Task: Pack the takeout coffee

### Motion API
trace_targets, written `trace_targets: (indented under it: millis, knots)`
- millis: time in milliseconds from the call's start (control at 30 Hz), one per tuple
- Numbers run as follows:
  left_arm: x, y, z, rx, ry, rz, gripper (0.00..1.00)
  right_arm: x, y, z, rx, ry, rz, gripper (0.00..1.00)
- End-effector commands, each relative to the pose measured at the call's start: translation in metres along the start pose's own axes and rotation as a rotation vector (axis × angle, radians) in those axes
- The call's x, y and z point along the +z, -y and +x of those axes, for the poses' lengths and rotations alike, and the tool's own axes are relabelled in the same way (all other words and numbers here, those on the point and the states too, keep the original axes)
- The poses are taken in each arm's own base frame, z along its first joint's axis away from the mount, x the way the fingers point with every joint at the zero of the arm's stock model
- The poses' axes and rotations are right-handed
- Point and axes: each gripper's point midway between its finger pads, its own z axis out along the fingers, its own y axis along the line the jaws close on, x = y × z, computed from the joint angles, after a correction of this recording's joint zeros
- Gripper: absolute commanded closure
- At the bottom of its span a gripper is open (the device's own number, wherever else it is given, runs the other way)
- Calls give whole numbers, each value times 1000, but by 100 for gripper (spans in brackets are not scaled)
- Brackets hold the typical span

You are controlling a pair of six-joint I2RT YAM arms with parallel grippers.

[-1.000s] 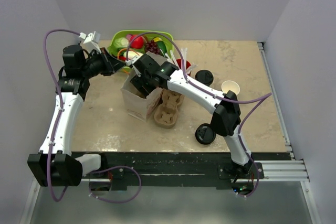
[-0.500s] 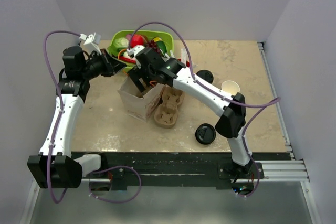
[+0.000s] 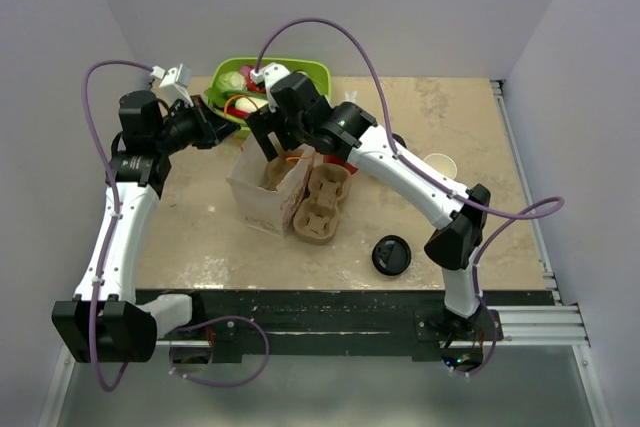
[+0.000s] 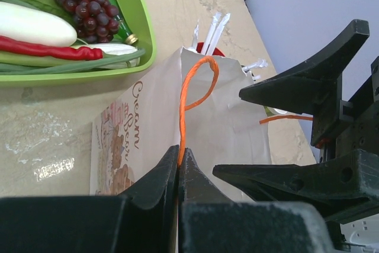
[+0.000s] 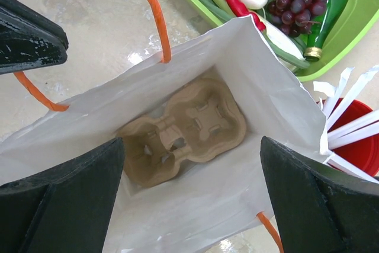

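The takeout coffee cup [image 3: 437, 162] stands open at the right of the table, partly behind my right arm. Its black lid [image 3: 391, 255] lies near the front edge. A white paper bag [image 3: 262, 195] with orange handles stands open at the centre. A brown cup carrier [image 5: 183, 130] lies at its bottom. My left gripper [image 4: 179, 161] is shut on one orange handle [image 4: 188, 96] and holds that side of the bag up. Above the bag's mouth my right gripper [image 5: 189, 205] hangs open with nothing between its fingers.
A second brown carrier [image 3: 320, 205] lies on the table against the bag's right side. A green tray [image 3: 300, 69] of vegetables and grapes sits at the back. A red cup [image 5: 355, 146] with white sticks stands just right of the bag.
My right gripper has risen out of the bag and moved back, its jaws spreading wider. The left gripper and the handle have stayed put.
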Motion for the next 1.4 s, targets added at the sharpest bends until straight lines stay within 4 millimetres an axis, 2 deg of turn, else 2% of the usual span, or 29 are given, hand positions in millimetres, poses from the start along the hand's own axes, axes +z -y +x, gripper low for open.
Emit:
trace_targets:
  millis: [0, 200, 300, 333, 433, 467, 533, 567, 600, 633, 667, 700, 733, 767, 800, 833, 900, 933, 1000, 1033, 1100, 1233, 1367]
  knots:
    - [-6, 10, -7, 45, 24, 24, 100, -13, 0, -26, 21, 78, -12, 2]
    - [-7, 7, -6, 51, 37, 7, 100, -23, 1, -36, 30, 109, -15, 2]
    - [-9, 2, -7, 54, 47, -31, 100, -36, 6, -50, 35, 160, -5, 2]
    - [-10, 2, -9, 59, 52, -39, 100, -50, 10, -64, 45, 207, 0, 2]
    - [-13, -1, -9, 70, 59, -65, 100, -71, 19, -86, 56, 296, 23, 2]
    - [-14, -2, -8, 69, 58, -68, 100, -86, 24, -95, 72, 335, 29, 2]
    - [-14, -2, -8, 72, 54, -67, 100, -97, 29, -102, 93, 373, 34, 2]
    - [-13, -3, -6, 68, 45, -69, 100, -112, 33, -109, 121, 407, 31, 2]
    - [-14, -2, -6, 70, 46, -68, 100, -118, 36, -112, 136, 426, 36, 2]
    - [-14, -2, -6, 70, 45, -69, 100, -121, 43, -114, 154, 444, 47, 2]
    - [-14, -4, -5, 66, 41, -79, 100, -135, 53, -118, 187, 471, 56, 2]
    - [-15, -4, -5, 69, 42, -82, 100, -142, 64, -119, 214, 481, 82, 2]
    - [-16, -4, -5, 69, 41, -87, 100, -143, 83, -114, 239, 471, 115, 2]
    - [-18, -5, -5, 72, 42, -100, 100, -145, 94, -112, 277, 468, 118, 2]
    - [-19, -6, -4, 69, 41, -104, 100, -158, 107, -111, 308, 483, 117, 2]
    - [-20, -5, -3, 68, 40, -106, 100, -152, 130, -99, 335, 454, 129, 2]
    - [-22, -5, -3, 71, 43, -111, 100, -163, 153, -88, 381, 447, 170, 2]
    - [-23, -4, -3, 74, 43, -110, 100, -160, 177, -69, 407, 410, 260, 2]
    - [-26, -6, -2, 77, 41, -125, 100, -160, 193, -52, 440, 382, 311, 2]
    - [-27, -4, -3, 85, 41, -125, 100, -162, 204, -37, 464, 352, 334, 2]
    - [-27, -7, -1, 86, 31, -139, 100, -160, 211, -23, 494, 321, 337, 2]
    - [-28, -11, 1, 88, 23, -154, 100, -143, 226, 22, 537, 197, 393, 2]
    - [-27, -15, 2, 91, 18, -170, 100, -130, 225, 36, 538, 151, 375, 5]
